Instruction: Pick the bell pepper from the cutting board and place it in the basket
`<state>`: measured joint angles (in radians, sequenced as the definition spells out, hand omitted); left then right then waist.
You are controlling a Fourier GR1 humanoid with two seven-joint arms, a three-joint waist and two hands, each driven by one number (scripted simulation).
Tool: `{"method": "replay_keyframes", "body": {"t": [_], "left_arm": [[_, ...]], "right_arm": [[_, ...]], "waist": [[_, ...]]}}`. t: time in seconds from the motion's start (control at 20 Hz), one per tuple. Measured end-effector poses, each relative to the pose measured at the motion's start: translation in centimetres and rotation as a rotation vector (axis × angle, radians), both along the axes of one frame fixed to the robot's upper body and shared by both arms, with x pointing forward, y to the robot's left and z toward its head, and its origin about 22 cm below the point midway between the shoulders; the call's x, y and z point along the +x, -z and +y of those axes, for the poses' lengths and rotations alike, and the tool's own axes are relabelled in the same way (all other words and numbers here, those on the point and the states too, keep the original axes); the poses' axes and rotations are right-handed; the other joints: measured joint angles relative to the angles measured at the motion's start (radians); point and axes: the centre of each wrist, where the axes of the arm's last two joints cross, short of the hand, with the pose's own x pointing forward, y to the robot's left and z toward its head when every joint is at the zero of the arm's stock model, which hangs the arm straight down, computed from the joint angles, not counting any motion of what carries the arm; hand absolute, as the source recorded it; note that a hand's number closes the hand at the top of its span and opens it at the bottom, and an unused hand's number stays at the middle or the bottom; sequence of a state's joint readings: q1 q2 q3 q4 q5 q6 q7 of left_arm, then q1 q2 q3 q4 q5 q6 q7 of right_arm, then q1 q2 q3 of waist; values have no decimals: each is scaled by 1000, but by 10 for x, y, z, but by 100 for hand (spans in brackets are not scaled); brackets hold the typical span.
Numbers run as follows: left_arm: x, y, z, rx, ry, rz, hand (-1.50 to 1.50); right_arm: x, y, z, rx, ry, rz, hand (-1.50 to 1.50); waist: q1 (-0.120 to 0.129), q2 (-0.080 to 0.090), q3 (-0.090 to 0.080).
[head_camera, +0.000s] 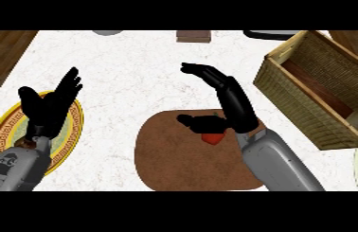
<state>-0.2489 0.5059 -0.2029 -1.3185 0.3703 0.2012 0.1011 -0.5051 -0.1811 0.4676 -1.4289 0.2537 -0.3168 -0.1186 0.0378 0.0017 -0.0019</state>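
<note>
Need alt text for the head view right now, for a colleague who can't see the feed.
The right hand hovers open over a red bell pepper on the brown cutting board. The wicker basket sits to its right. The left hand rests open above a yellow-rimmed plate.

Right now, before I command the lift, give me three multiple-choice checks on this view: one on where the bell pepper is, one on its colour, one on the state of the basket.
1. Where is the bell pepper?
A. on the cutting board
B. in the basket
C. on the plate

2. What colour is the pepper?
A. yellow
B. red
C. purple

3. What does the basket hold?
A. the pepper
B. a cup
C. nothing that shows

Key: 1 A, the pepper lies on the brown board under the right hand. 2 B, the part showing beside the thumb is red. 3 C, only the bare inner walls and floor show.
</note>
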Motion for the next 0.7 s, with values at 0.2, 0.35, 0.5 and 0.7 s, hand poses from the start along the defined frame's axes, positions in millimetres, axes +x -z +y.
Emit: {"method": "replay_keyframes", "body": {"t": [0.2, 0.35, 0.5, 0.7], "left_arm": [[-3, 1, 8, -9, -9, 15, 0], [-3, 3, 15, -6, -30, 26, 0], [-2, 1, 12, -7, -35, 30, 0], [-1, -1, 15, -7, -46, 38, 0]], "right_arm": [[0, -27, 56, -50, 78, 50, -150], [3, -54, 75, -149, 124, 142, -150], [16, -78, 75, -323, 227, 203, -150], [34, -115, 70, -560, 419, 253, -150]], "waist": [[-12, -5, -1], [-29, -11, -2], [-40, -16, -3], [-52, -22, -4]]}}
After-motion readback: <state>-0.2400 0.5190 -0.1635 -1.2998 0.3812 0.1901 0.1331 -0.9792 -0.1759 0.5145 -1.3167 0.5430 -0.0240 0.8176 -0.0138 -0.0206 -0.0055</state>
